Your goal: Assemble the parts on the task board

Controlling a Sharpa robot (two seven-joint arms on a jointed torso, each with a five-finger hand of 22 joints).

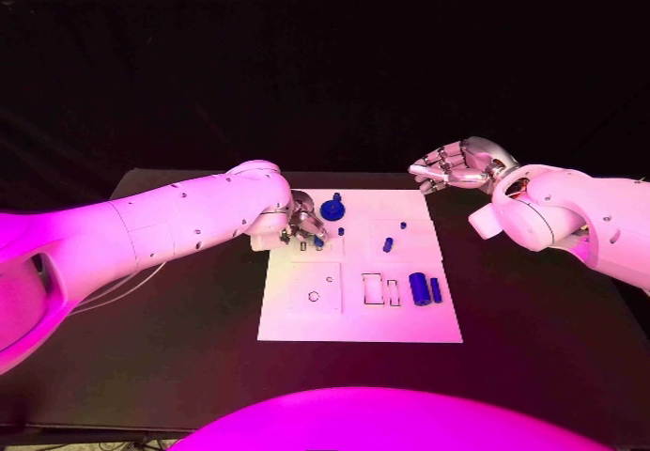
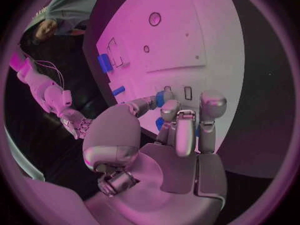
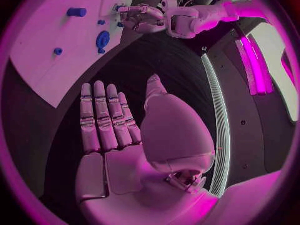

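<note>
Centrally, the white task board (image 1: 359, 319) carries small blue parts (image 1: 420, 287) (cylinders, pegs), the left hand (image 1: 303, 224) pinching one blue part (image 2: 160, 97) at its upper-left edge, the right hand (image 1: 460, 165) spread empty upper right.

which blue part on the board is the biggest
The thick blue cylinder at the board's near right; the others are smaller pieces.

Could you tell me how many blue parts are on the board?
8: a round one and two pegs mid-far, two far right, two near right, one at the left hand's fingers; others may be hidden.
</note>
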